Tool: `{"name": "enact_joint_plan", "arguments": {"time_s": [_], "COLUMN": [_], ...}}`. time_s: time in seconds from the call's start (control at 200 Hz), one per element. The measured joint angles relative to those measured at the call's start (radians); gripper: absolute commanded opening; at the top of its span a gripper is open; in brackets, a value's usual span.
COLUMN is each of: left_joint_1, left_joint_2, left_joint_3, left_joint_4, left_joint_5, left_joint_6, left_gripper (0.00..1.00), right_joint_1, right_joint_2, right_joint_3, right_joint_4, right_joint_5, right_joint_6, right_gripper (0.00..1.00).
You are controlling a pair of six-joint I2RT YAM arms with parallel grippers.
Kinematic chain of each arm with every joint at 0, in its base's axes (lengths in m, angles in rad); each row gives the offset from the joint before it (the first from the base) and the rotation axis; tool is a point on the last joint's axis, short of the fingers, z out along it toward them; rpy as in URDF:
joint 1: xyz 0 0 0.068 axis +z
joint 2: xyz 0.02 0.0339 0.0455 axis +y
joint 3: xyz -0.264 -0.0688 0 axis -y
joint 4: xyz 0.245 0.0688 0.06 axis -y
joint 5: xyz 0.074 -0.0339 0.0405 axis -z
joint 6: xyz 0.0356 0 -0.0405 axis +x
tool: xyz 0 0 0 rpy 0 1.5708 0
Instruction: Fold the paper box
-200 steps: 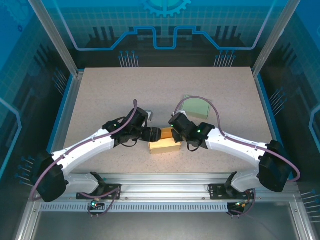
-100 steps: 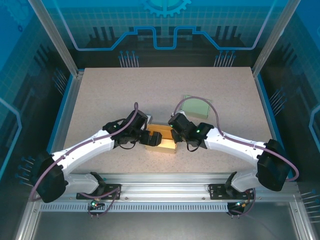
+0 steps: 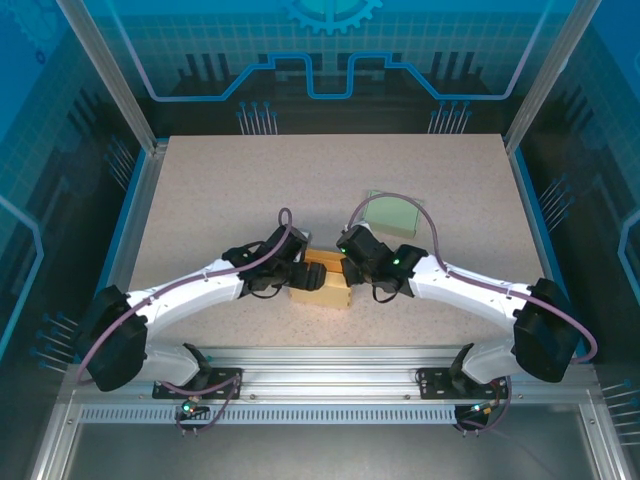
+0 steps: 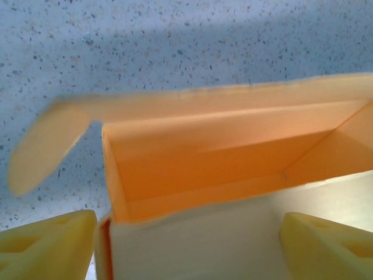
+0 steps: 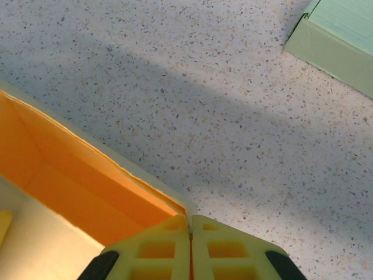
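Orange paper box [image 3: 322, 284] mid-frame: right hand [image 5: 190, 224] pinches it, probably as anchor; left hand [image 4: 187, 224] spread toward the flap [image 4: 44, 146].

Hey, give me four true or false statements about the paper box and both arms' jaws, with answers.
1. The paper box is open, orange inside. True.
2. The right gripper has its jaws wide open. False: they are shut on the paper box's wall.
3. The left gripper has its jaws open, close to the paper box. True.
4. The green box touches the paper box. False: it lies apart, farther back on the table.
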Motion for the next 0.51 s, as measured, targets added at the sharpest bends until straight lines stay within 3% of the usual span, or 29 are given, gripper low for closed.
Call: {"name": "enact_joint_plan", "arguments": {"time_s": [0.505], "left_joint_1": [-0.099], "left_joint_2": [-0.055], "left_joint_3": [-0.105], "left_joint_4": [0.129], "left_joint_5": [-0.193], "left_joint_6": [-0.069], "left_gripper": [0.84], "right_joint_1": [0.000], "right_joint_2": [-0.027], "right_joint_3": [-0.034], "right_joint_4": [0.051], "right_joint_5": [-0.019], "right_joint_6": [0.177], "right_gripper": [0.02]}}
